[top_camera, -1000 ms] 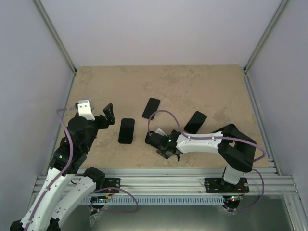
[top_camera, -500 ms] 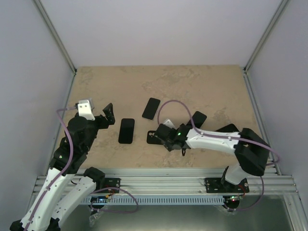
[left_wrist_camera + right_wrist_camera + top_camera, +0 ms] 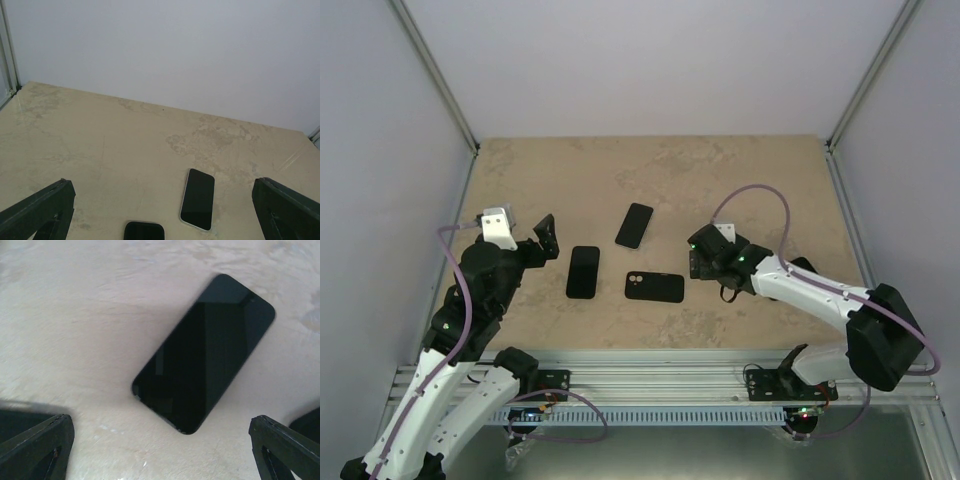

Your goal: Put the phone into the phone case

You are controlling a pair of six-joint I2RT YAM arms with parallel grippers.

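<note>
The right gripper (image 3: 703,262) hangs wide open and empty over the black phone (image 3: 205,352), just right of the phone case (image 3: 654,287), so it should go straight down and pinch the phone's long sides.

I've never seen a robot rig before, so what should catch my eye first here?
Three black slabs lie in the middle: a far phone, a left phone and a phone case beside it. The right gripper hovers open over a fourth phone; the left gripper hangs open at the left.
</note>
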